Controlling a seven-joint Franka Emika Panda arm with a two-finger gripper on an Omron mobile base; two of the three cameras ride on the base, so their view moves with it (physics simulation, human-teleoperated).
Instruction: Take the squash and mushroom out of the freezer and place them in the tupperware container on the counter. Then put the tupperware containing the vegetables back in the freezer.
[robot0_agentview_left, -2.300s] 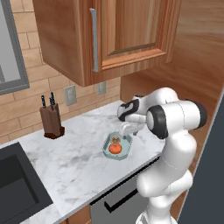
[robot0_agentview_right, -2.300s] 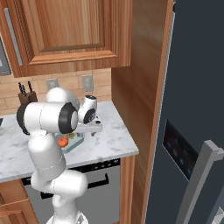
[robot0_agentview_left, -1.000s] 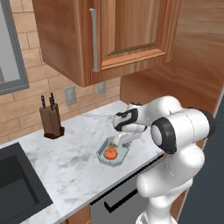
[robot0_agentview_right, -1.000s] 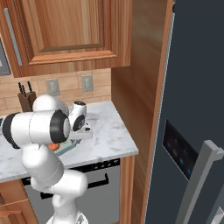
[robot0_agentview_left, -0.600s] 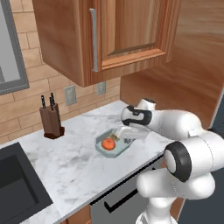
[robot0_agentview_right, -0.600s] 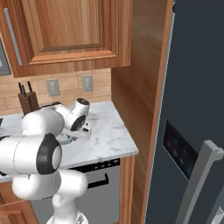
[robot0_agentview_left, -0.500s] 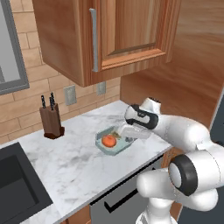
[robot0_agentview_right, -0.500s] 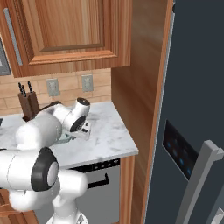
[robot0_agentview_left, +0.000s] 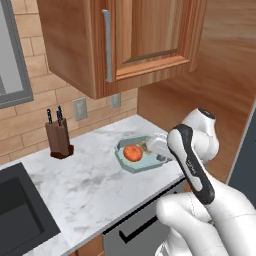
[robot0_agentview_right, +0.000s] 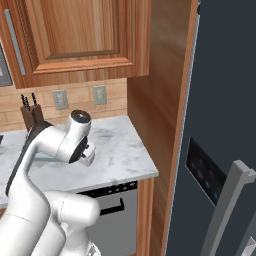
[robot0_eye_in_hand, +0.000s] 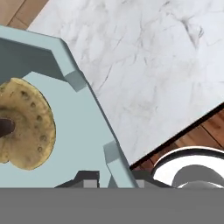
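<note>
While both vegetables already sit in the tupperware container (robot0_agentview_left: 140, 160), the step in hand looks like carrying it to the freezer (robot0_agentview_right: 220, 130). Left to right in the left base view: knife block (robot0_agentview_left: 58, 140) at the brick wall, well apart; then the squash (robot0_agentview_left: 132, 153) in the tray's left half; then the mushroom (robot0_agentview_left: 146, 146) just beside it toward the claw (robot0_agentview_left: 156, 148); then the white arm. Tray rests on the countertop (robot0_agentview_left: 90, 175), near its front right corner. In the hand view the claw is pressed together on the tray's near rim, one dark tip either side of the wall, mushroom close by inside.

To do it well, I'd judge: keep the tray level, since a one-edge pinch lets the far end sag and the round squash could roll out. Lift straight before swinging right. Move slowly past the wooden side panel (robot0_agentview_right: 160, 100). Freezer door looks closed in the right base view, so it likely needs opening first.
</note>
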